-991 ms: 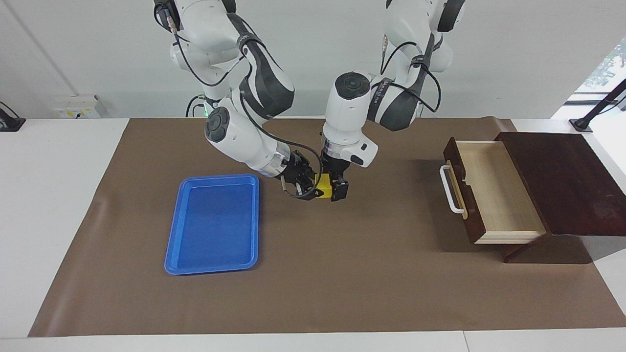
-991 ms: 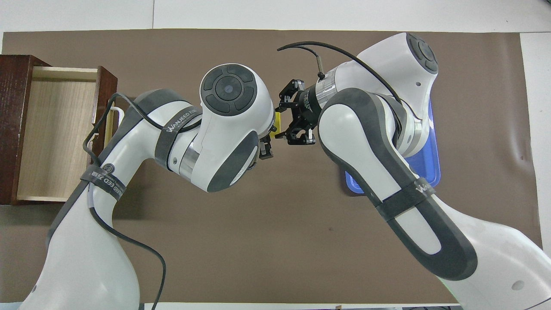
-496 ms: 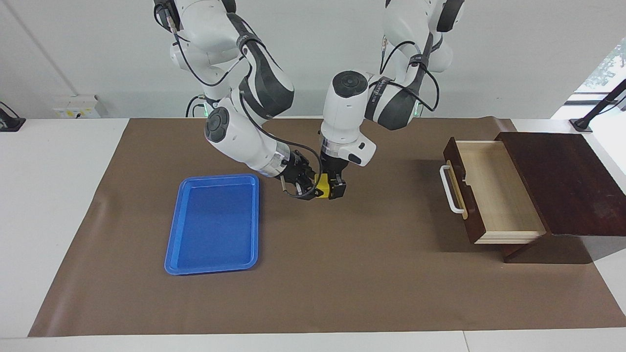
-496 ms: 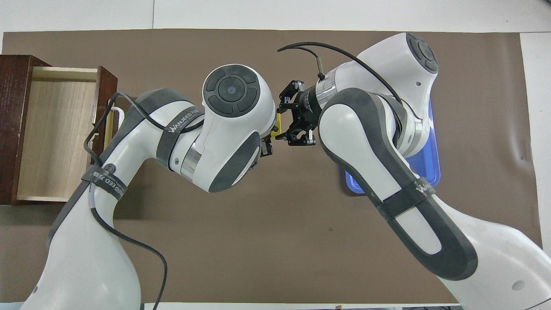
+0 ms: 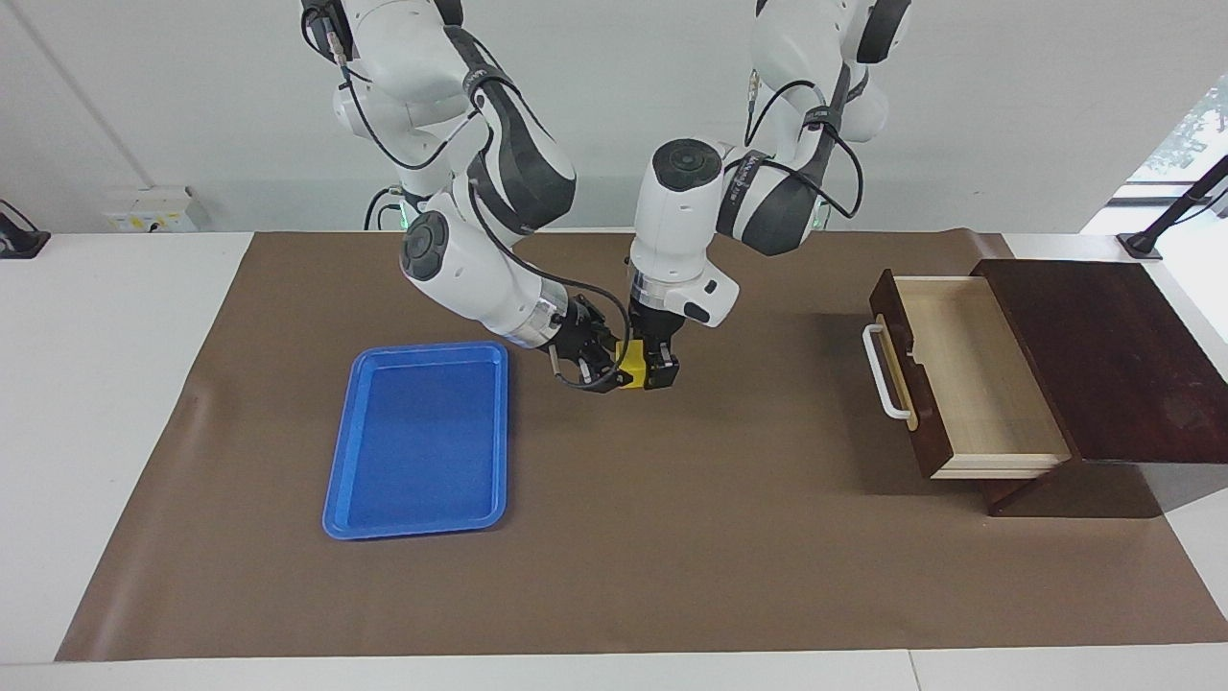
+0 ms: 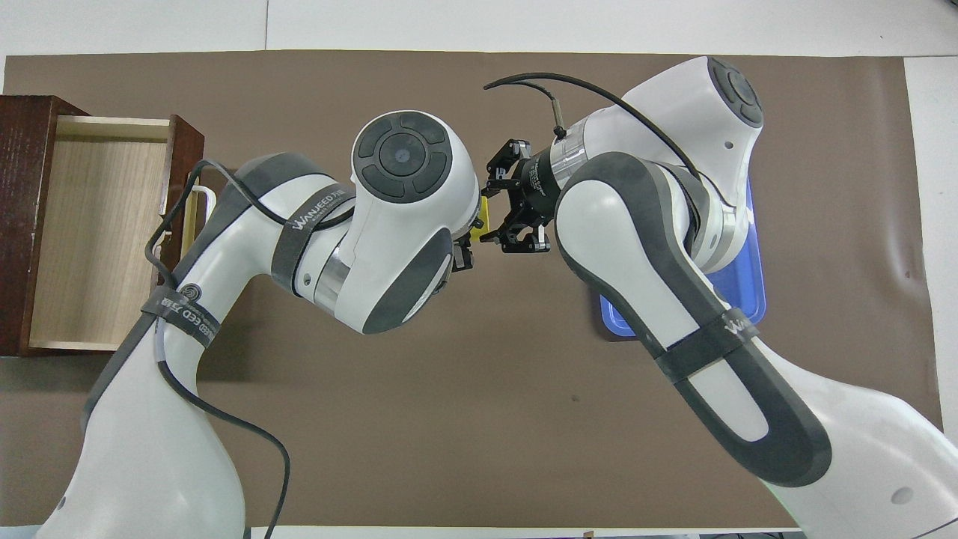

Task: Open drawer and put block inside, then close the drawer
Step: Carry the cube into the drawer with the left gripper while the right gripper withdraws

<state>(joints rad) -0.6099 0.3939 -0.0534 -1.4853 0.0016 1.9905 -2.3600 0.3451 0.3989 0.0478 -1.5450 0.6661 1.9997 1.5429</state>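
Item, nearest the robots: two white-and-grey Franka arms meeting over the middle of the brown-covered surface (image 5: 672,537). Left hand (image 5: 650,369), hanging straight down from its white wrist, has its black fingers (image 5: 666,369) closed upon the small bright yellow cube block (image 5: 631,369); the block is held in the air above the bare brown mat, between tray and drawer. Right hand (image 5: 597,361), reaching in at a slant from the right arm's end, sits at the block on its tray-ward side, and whether its fingers are clamped or parted cannot be told from either view. From overhead only a thin yellow sliver of the block (image 6: 484,213) shows between the left arm's wrist housing and the right hand (image 6: 500,215); the left hand itself is hidden beneath its own arm. Item, toward the left arm's end of the surface: dark brown wooden drawer (image 5: 969,374), pulled open from its dark brown cabinet (image 5: 1094,355), pale light-wood interior exposed and holding nothing, white bar handle (image 5: 881,372) on a tan strip facing the middle of the mat. Item, toward the right arm's end and reaching farthest from the robots: flat blue plastic rectangular tray (image 5: 417,440), lying on the mat, well apart from the drawer, just beside the spot beneath the two hands.
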